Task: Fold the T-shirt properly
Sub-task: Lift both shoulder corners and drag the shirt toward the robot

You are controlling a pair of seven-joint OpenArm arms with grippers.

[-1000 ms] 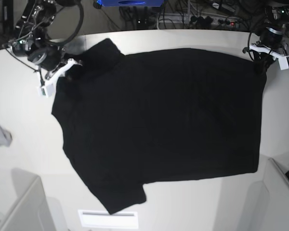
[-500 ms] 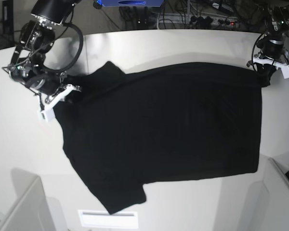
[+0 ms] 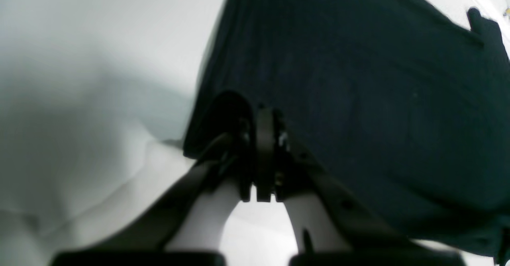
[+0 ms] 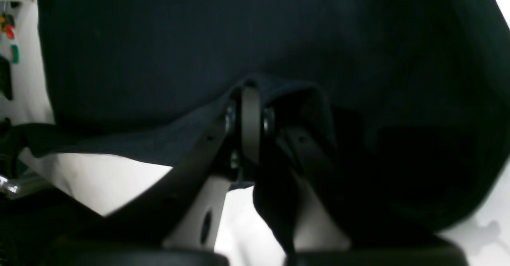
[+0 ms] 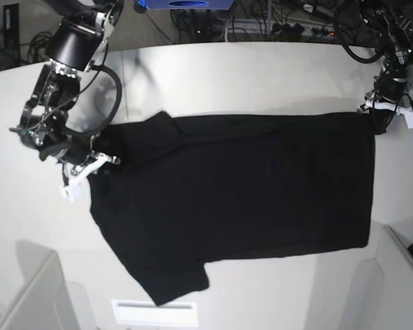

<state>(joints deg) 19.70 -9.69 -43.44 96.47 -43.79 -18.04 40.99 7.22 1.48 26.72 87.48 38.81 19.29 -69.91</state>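
T-shirt spread plain side up across the white table, near hem and sleeve flat at lower frame. Farther back, right gripper at frame left and left gripper at upper right both pinched tight on the far edge. Uneven pull probably skews the fold; thin pinch could slip, dropping a corner.

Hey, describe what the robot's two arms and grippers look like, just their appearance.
Both arms are black, with looping black cables. The left gripper and right gripper each combine black finger links with white plastic parts. The right arm has a fat black cylindrical segment.
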